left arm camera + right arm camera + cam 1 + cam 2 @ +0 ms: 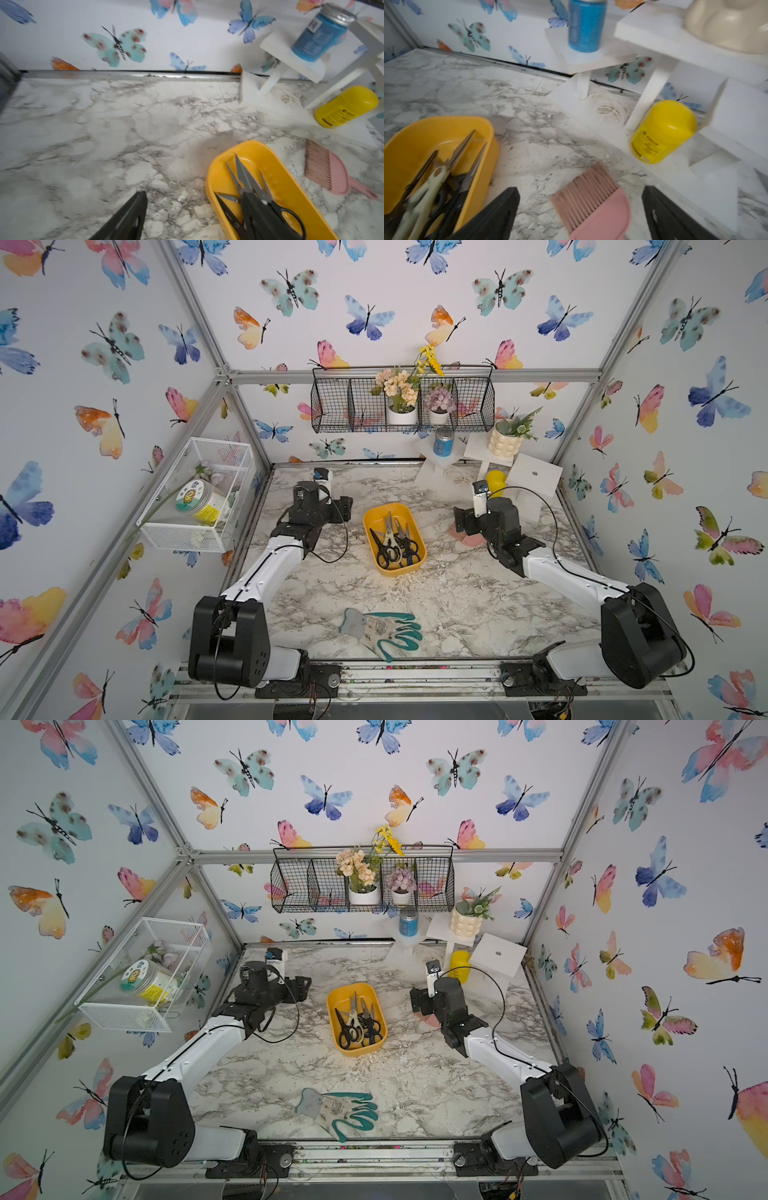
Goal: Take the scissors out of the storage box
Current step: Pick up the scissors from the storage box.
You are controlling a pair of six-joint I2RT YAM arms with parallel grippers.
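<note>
- Storage box (pixel 367 526): one. A shallow yellow plastic tub with rounded corners and smooth plain walls. It stands in the middle of the marble table (pixel 457 605), between the two arms, with its long side running from far to near.
- Scissors (pixel 392 540): all lie inside the storage box in an overlapping heap, metal blades pointing far and handles at the near end. At least four pairs can be told apart: one larger cream-handled pair, the rest dark-handled. The heap is too tangled for a surer count.
- Left gripper (pixel 195 194): one, just left of the box's far end. Its jaws stand well apart and hold nothing.
- Right gripper (pixel 580 189): one, right of the box. Its jaws are spread wide and empty, and the wrist view shows the brush lying beneath the gap.
- Pink brush (pixel 466 538): one, comb-like, on the table right of the box.
- Glove (pixel 382 630): grey and teal, flat at the near edge. Whether it is one or a pair cannot be told.
- Yellow bottle (pixel 495 481): one, far right.
- Blue jar (pixel 442 442): one, on a white stand at the far side.
</note>
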